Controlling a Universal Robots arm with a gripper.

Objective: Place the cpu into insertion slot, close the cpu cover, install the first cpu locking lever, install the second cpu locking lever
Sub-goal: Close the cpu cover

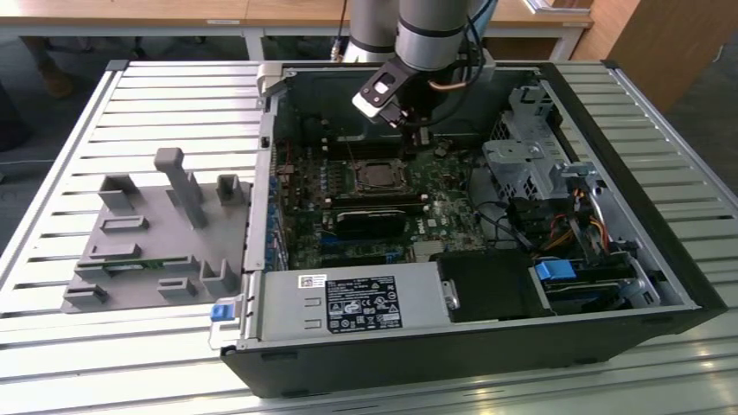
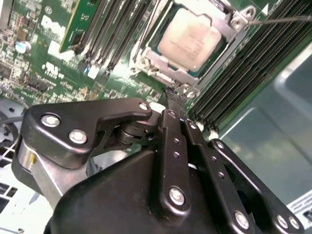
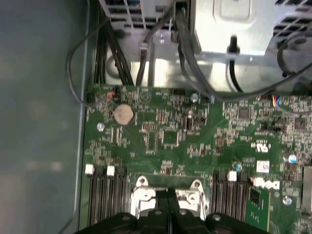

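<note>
The black two-fingered claw (image 2: 174,95) is shut narrow: in both wrist views its long fingers (image 3: 168,202) lie side by side with only a seam between them, and nothing can be seen clamped there. Its tip points down at the edge of the thin silvery metal cover frame (image 2: 163,66); whether it presses on the metal or hangs just above it, I cannot tell.

The small flat square chip with the silvery-grey top (image 2: 191,38) lies seated in the square black-and-metal socket (image 1: 354,176), and the frame lies flat around it, its window showing the chip's top. A thin silvery wire lever (image 2: 285,19) runs out from one corner of the frame, over the long black memory slots (image 2: 243,63) that flank the socket.

The socket is part of the green motherboard (image 3: 165,136), which also carries a round silver coin cell (image 3: 123,114). In the exterior view the claw (image 1: 417,131) hangs inside the open black computer case (image 1: 680,285), just beyond the socket. The case lies on a pale slatted metal table (image 1: 69,130), with a grey plastic fixture (image 1: 150,233) beside it on the exterior view's left.
</note>
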